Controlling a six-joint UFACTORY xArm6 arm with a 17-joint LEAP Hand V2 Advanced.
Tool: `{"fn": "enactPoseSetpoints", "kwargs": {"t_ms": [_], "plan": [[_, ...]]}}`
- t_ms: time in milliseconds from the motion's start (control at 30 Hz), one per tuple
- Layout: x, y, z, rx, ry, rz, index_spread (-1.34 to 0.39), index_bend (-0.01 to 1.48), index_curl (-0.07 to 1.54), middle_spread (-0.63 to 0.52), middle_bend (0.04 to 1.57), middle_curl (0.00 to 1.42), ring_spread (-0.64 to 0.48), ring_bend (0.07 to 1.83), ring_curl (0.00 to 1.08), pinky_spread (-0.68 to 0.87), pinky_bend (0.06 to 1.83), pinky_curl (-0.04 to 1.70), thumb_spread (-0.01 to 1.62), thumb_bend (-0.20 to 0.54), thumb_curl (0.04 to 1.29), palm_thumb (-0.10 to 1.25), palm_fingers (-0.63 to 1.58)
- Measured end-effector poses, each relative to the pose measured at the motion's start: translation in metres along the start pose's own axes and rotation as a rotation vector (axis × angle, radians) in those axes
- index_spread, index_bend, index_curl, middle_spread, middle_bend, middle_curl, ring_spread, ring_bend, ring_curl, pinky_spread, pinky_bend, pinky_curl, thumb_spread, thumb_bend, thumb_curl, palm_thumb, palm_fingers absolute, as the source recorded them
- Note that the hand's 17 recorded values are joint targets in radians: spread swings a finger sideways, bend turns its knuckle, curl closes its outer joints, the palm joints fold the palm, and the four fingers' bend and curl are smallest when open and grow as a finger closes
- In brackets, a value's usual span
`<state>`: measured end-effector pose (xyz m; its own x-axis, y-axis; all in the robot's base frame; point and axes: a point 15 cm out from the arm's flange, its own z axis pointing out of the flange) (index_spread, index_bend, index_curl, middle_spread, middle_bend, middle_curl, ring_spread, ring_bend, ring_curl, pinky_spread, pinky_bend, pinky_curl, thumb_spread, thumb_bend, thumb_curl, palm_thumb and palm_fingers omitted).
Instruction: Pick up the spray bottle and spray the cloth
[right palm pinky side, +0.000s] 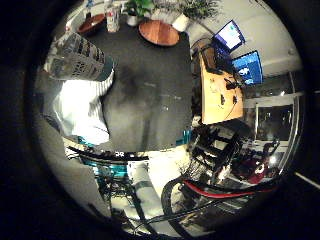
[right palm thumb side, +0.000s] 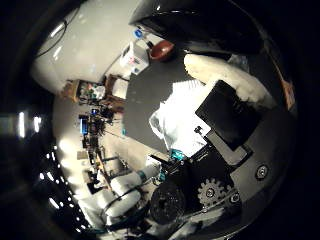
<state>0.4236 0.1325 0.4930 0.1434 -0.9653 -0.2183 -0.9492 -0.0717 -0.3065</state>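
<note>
No text, number or sign can be read. Dark print is carried on the label of the spray bottle (right palm pinky side: 75, 57), on a can (right palm pinky side: 113, 18) standing on the dark table (right palm pinky side: 150, 95), and on two lit monitor screens (right palm pinky side: 248, 67), but no characters can be made out.

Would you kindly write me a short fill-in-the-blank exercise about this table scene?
1. The cloth lying on the dark table is ___ in colour.
2. The spray bottle is over the table's end where the ___ lies.
3. The round board near the plants is made of ___.
Missing words: white; cloth; wood.
</note>
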Motion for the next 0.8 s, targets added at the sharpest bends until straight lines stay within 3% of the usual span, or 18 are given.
{"fn": "enactPoseSetpoints", "kwargs": {"t_ms": [300,533,800], "plan": [[-0.064,-0.049,-0.027,0.201,-0.285,0.04,-0.59,0.5,0.55,-0.39,0.81,0.45,-0.55,0.66,0.17,0.59,0.35,-0.01,0.97,-0.019,0.4,1.08,1.09],[-0.101,-0.052,0.016,0.152,-0.496,0.095,-0.59,0.5,0.55,-0.4,0.82,0.45,-0.58,0.65,0.16,0.55,0.36,-0.01,0.98,-0.016,0.4,1.08,1.08],[-0.157,-0.024,0.051,0.023,-0.603,0.07,-0.6,0.5,0.55,-0.4,0.81,0.46,-0.59,0.64,0.17,0.53,0.36,-0.01,1.0,-0.015,0.4,1.07,1.08]]}}
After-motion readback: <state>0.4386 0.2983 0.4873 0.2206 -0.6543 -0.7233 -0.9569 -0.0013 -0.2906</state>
